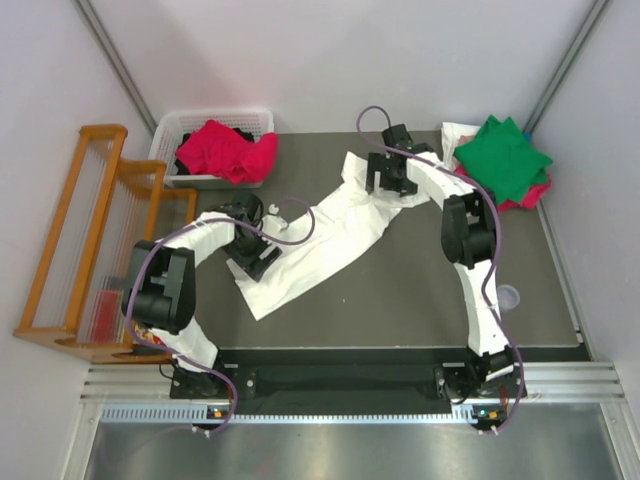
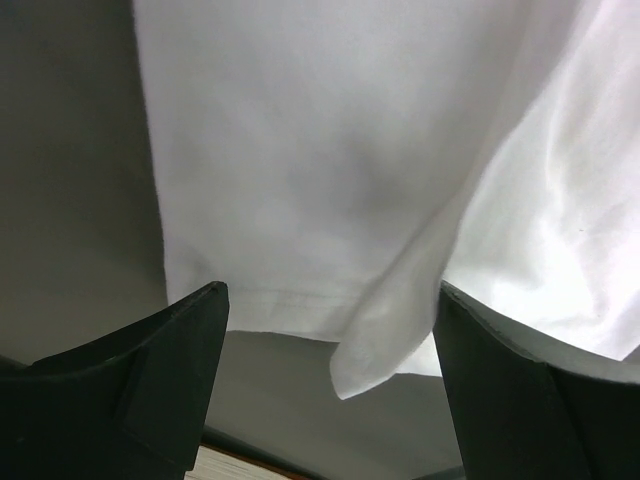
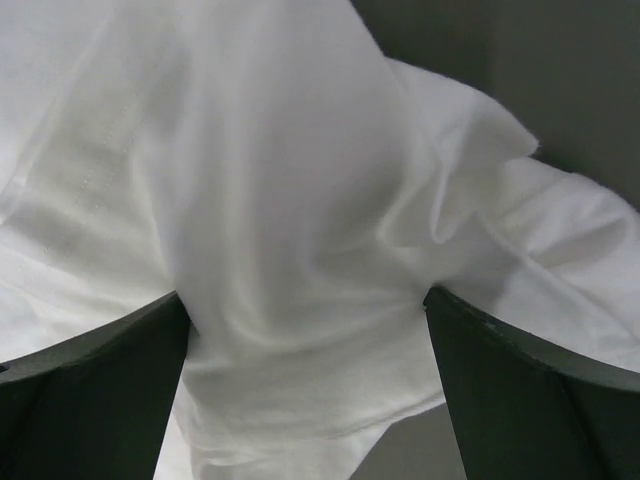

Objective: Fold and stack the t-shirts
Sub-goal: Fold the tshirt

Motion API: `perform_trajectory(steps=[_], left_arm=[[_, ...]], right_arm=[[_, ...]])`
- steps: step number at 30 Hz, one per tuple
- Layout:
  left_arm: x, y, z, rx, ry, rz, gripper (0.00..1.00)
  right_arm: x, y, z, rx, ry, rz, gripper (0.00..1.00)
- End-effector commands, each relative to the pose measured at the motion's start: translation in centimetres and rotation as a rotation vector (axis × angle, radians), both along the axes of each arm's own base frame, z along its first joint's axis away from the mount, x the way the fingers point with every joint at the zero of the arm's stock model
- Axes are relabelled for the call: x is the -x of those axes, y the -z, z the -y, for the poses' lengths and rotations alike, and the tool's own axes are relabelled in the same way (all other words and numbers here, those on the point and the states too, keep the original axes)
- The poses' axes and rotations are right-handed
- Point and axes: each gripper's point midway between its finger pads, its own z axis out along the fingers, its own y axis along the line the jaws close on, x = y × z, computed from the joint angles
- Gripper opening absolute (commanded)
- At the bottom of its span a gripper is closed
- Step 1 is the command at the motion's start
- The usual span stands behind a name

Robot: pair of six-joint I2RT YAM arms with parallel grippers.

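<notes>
White shirt lies slantwise under two wide claws

White cotton-like cloth, plain and much wrinkled, makes the large t-shirt [image 1: 330,235] that lies in the middle of the dark table [image 1: 420,300]. It is not flat. It is gathered into a long, uneven band with folds running along it. Its long axis goes diagonally, from the near-left corner, close to the left arm, to the far-right end beside the right arm. Which end is the collar I cannot tell, and no print shows on it.

The left claw [image 1: 252,255] hangs over the near-left part of the shirt. In its own camera the two fingers stand wide apart and hold nothing. Between them shows a stitched hem, with one fold of cloth lying over it.

The right claw [image 1: 385,180] is over the far end. Its fingers are also spread wide. A soft ridge of white cloth rises between them, close to both fingers, but it is not pinched.

At the far-right corner a green t-shirt [image 1: 500,155] lies on a crimson-pink t-shirt [image 1: 530,195]. Another pink shirt [image 1: 225,150] sits crumpled in the white basket [image 1: 175,125] at the far left, beside a wooden rack [image 1: 80,240].
</notes>
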Motion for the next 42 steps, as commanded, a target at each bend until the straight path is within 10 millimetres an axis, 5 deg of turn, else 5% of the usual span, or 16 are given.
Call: perform_trajectory(steps=[1,13,21,27,32,36,38,39,40,42], left_arm=[[1.5,-0.3,1.4,-0.035,0.092,-0.036,0.85],[4.1,1.9,5.8,-0.087,0.248,-0.113,0.84],[3.0,-0.2,7.0,-0.048,0.251,-0.046,0.84],[0.7,-3.3,6.9,0.015,0.194,0.041,0.84],[-1.5,-8.5,6.9,0.230,0.093,0.080,0.84],[-1.6,-10.1,6.1,0.228,0.079,0.109,0.84],[-2.3,-11.4,4.5,0.285,-0.014,0.156,0.85],[-3.3,-12.2,4.2,0.330,-0.045,0.197,0.86],[-3.9,-12.7,3.4,0.351,-0.088,0.225,0.86],[-5.4,-13.8,0.6,0.386,-0.208,0.291,0.86]], right_arm=[[-0.8,0.7,2.1,-0.012,0.049,-0.022,1.00],[-4.5,0.8,4.9,-0.017,0.068,0.026,1.00],[-5.8,-1.2,5.3,-0.029,0.066,0.076,1.00],[-5.9,-5.7,4.8,-0.061,0.060,0.146,1.00],[-5.6,-12.6,3.9,-0.050,0.043,0.276,1.00],[-4.2,-16.6,3.3,-0.061,0.032,0.324,1.00],[-2.4,-19.6,1.4,-0.061,-0.033,0.372,1.00],[-1.2,-18.8,0.5,-0.047,-0.064,0.350,1.00],[1.0,-20.8,-2.2,-0.046,-0.140,0.384,1.00],[4.0,-19.7,-5.0,-0.024,-0.217,0.363,1.00]])
